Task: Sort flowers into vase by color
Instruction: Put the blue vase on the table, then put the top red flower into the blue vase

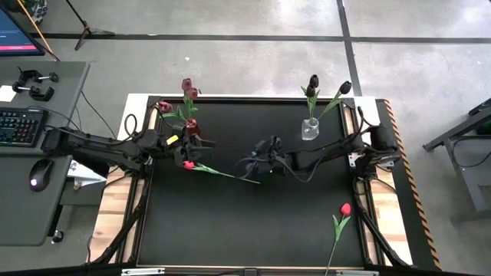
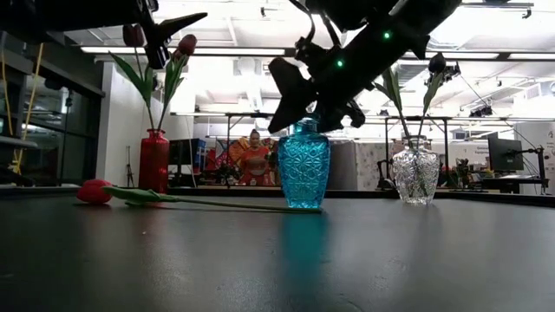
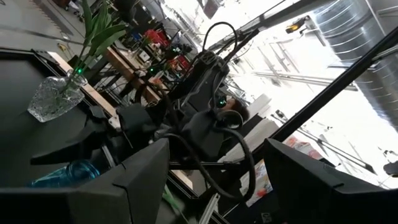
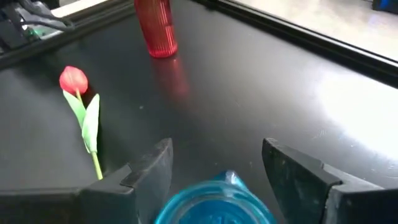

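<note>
Blue glass, a faceted vase (image 4: 214,202), sits directly beneath the right gripper (image 4: 214,165), whose fingers are spread wide and hold nothing as the arm reaches in from the table's right edge to mid-table. The left gripper (image 1: 186,147), jaws parted and empty in its wrist view, hangs beside the red vase (image 1: 191,125) of maroon tulips (image 1: 187,88), just above a red tulip (image 1: 188,165) lying flat. Another red tulip (image 1: 344,209) lies near the right front edge; black tulips (image 1: 313,81) stand in the clear vase (image 1: 309,129).
</note>
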Tool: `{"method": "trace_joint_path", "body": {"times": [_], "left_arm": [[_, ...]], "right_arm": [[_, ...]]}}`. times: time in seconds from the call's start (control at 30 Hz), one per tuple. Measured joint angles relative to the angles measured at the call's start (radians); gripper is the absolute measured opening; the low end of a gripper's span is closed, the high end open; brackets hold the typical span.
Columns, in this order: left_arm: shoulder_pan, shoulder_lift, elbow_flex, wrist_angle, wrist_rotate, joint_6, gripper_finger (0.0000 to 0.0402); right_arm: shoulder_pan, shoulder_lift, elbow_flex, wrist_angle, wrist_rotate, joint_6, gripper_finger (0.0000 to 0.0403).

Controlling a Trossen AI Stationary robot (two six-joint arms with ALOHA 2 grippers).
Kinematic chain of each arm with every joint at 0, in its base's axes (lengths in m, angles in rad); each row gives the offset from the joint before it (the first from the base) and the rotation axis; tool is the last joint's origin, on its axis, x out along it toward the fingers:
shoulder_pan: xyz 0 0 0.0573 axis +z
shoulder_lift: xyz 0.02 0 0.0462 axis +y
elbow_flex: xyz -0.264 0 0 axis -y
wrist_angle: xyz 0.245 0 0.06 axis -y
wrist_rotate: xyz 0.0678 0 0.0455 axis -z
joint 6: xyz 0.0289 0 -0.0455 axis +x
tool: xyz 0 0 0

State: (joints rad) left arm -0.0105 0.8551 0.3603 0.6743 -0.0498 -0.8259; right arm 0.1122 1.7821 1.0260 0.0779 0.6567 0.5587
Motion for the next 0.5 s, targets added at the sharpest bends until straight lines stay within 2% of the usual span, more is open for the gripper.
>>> {"method": "trace_joint_path", "body": {"times": [0.27,0.5], "left_arm": [[0.0,0.0,0.0,-0.003,0.019,0.001,0.0248],[0.0,-0.004,0.001,-0.01,0.012,0.042,0.0248]], "right_arm": [[-0.001,-0.049,0.0,-0.007,0.0,-0.019,0.0238],[-0.001,-0.178,0.0,0.0,-0.036,-0.065,0.0238]]}}
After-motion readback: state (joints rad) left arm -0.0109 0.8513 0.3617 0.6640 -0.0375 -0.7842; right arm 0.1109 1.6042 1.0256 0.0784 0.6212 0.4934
